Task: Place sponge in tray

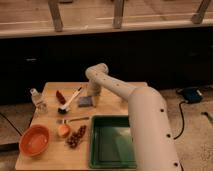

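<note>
The blue-grey sponge (85, 102) lies flat on the wooden table, near its back middle. My gripper (93, 96) reaches down from the white arm and is right at the sponge's right edge, low over the table. The dark green tray (95, 145) sits at the table's front right, in front of the sponge, and nothing lies in it. My arm's thick white segment covers the tray's right rim.
A white-handled dish brush (70, 100) lies just left of the sponge, beside a red item (60, 95). A small bottle (36, 99) stands at the far left. An orange bowl (34, 140), a fork (73, 120), an orange fruit (63, 131) and dark fruits (76, 138) lie left of the tray.
</note>
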Action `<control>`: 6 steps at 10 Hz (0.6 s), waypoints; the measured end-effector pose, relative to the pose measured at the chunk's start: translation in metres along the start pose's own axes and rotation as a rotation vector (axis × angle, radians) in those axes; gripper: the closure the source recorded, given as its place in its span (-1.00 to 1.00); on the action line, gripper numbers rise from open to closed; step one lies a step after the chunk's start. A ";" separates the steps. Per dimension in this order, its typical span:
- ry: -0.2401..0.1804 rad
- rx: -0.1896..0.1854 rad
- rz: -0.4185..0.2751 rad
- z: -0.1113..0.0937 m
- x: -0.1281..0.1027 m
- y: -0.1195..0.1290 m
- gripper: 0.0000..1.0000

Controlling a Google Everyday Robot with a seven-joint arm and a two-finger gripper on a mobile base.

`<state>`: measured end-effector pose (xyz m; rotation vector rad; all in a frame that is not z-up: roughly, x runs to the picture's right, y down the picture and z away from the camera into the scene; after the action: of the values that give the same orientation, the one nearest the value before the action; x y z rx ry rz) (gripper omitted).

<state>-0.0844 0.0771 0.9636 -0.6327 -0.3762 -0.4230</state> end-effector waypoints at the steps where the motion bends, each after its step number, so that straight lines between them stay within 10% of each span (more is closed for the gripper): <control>1: -0.001 -0.001 -0.008 -0.004 -0.001 -0.002 0.47; 6: -0.003 0.003 -0.015 -0.027 0.005 -0.006 0.82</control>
<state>-0.0774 0.0538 0.9489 -0.6276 -0.3842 -0.4362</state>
